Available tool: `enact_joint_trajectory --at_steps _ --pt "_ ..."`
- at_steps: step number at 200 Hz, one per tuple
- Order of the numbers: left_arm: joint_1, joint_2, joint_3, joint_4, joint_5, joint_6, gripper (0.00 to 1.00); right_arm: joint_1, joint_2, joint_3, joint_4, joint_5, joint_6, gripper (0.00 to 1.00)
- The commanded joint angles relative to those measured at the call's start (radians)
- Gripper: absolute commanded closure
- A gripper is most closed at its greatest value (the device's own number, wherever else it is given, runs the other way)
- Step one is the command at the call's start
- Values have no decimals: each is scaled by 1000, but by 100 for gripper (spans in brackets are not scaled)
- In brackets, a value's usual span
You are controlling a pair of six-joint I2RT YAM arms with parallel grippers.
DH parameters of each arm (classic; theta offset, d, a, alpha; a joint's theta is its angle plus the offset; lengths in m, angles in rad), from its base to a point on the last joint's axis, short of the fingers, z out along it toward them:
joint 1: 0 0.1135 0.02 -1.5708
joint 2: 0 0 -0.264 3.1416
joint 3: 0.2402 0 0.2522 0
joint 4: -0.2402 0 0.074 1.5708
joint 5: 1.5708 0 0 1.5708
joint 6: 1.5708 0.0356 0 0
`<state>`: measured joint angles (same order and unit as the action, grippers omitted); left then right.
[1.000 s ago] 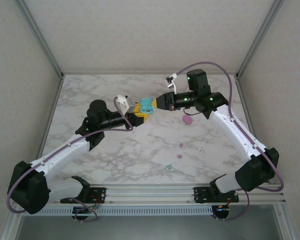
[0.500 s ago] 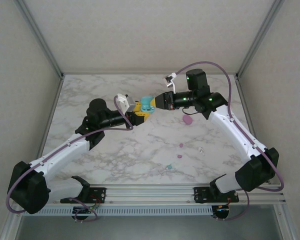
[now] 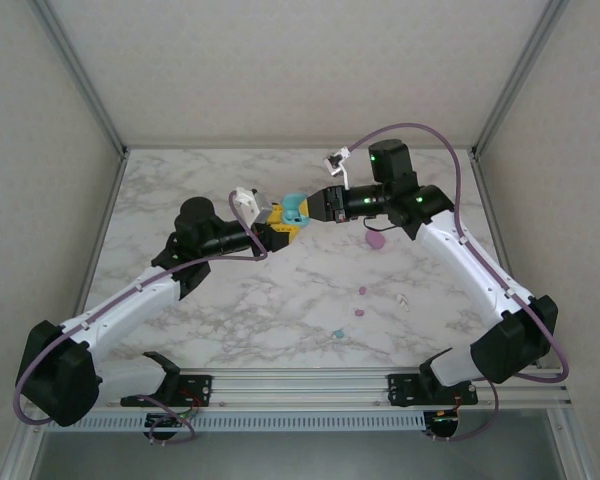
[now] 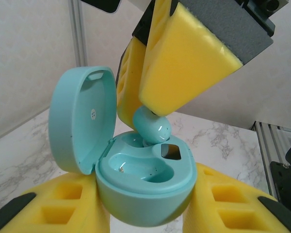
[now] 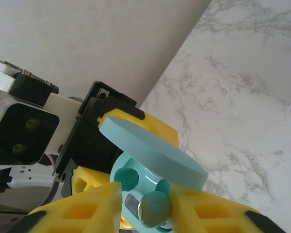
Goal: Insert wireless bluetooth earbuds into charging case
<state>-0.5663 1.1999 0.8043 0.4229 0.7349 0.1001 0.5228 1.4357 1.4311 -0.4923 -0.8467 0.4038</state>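
White marbled tabletop [image 3: 280, 295] inside pale walls [image 3: 300, 70] and aluminium posts [image 3: 79, 75].

Over the marble worktop [image 3: 180, 190], the left gripper [image 3: 278, 224] held a teal charging case [image 3: 295, 207], and the right gripper [image 3: 314, 205] met it from the opposite side. A pink case [image 3: 375, 240] and several loose earbuds [image 3: 362, 291] lay on the worktop nearer the bases.

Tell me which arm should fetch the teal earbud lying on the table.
Right, probably. The left gripper clamps the open teal case, so it is occupied. The loose teal earbud lies on the right arm's side of the table, and the right gripper is seating its bud in that case.
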Motion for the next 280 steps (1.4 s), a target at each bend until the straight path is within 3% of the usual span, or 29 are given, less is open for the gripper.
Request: enact_joint_trajectory --at_steps 1,158,204,280 --pt "-17 -16 30 76 30 -17 80 10 -10 26 -43 53 -22 66" --pt "-18 -25 17 45 4 7 81 9 -72 55 -71 135 -13 59" --pt "-17 -33 14 42 0 4 80 11 -82 46 -67 108 1 75" --pt "-21 -36 19 35 2 4 80 19 -45 47 -63 86 17 75"
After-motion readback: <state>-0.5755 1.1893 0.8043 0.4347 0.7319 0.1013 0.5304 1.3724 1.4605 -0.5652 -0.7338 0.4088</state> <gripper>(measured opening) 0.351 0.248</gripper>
